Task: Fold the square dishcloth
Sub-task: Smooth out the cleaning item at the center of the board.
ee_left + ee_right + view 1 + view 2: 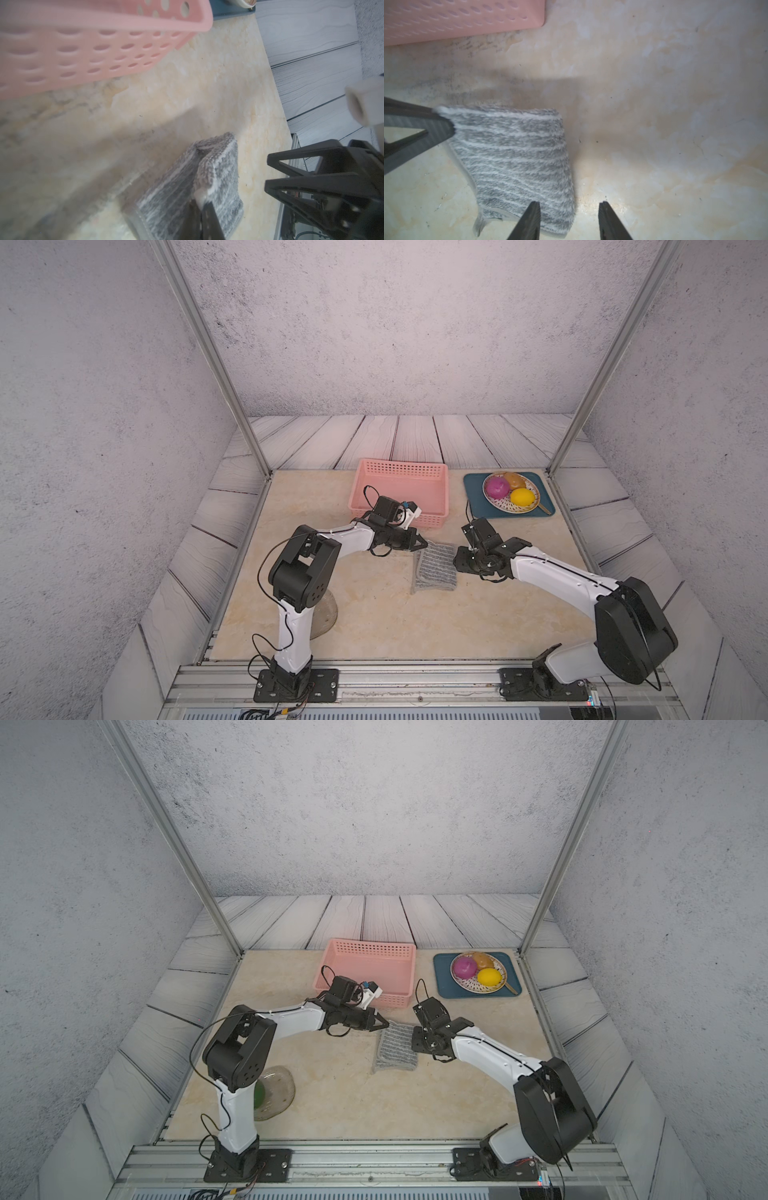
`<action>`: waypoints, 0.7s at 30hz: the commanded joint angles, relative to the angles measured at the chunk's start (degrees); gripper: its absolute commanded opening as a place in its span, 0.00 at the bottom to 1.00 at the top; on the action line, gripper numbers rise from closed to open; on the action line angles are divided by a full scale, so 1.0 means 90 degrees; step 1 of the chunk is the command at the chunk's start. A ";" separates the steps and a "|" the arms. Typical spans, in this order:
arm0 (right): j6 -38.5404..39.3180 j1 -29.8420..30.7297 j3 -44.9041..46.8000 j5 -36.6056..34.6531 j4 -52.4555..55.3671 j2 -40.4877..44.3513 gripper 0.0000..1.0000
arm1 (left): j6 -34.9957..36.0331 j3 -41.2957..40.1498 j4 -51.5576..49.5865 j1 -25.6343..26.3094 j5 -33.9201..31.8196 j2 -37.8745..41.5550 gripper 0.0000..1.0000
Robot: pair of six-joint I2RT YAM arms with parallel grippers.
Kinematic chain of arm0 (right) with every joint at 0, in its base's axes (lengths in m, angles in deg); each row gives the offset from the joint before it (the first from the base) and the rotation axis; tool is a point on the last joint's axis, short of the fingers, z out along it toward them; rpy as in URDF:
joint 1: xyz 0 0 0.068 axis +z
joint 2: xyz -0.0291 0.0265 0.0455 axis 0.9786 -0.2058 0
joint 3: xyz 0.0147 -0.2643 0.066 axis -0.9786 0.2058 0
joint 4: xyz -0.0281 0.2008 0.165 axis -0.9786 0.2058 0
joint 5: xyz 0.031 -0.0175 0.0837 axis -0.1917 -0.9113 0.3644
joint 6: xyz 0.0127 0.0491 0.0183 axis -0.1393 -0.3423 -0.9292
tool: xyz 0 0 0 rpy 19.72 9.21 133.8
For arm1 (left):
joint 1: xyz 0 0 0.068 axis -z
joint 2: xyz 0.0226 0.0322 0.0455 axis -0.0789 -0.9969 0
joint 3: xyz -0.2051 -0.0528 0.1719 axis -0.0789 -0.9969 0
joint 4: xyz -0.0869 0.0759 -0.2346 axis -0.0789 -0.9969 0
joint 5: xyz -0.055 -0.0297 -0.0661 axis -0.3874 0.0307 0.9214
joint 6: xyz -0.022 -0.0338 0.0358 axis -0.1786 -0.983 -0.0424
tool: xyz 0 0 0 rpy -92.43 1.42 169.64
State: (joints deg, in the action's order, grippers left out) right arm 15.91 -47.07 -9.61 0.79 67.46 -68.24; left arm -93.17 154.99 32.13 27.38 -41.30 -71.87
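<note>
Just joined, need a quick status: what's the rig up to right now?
The left gripper is shut on a corner of the square dishcloth, the corner nearest the pink basket. The cloth looks doubled over, with layered edges showing in the left wrist view. The right gripper is open above the cloth's opposite edge, holding nothing. The blue tray sits apart at the back.
</note>
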 commanded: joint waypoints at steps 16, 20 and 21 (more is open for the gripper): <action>0.0562 -0.0358 -0.1339 0.1051 -0.0424 -0.1277 0.28 | -0.0862 -0.1045 -0.0290 0.0024 -0.1061 0.0882 0.00; 0.0591 -0.0366 -0.1655 0.1298 -0.0645 -0.1757 0.25 | -0.0885 -0.1208 -0.0277 0.0020 -0.1374 0.0906 0.00; 0.0591 -0.0365 -0.1715 0.1365 -0.0690 -0.1868 0.24 | -0.0883 -0.1208 -0.0277 0.0020 -0.1426 0.0888 0.00</action>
State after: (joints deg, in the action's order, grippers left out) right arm 20.18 -50.20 -23.25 10.39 62.58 -82.94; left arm -100.49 144.45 28.22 27.46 -51.47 -65.67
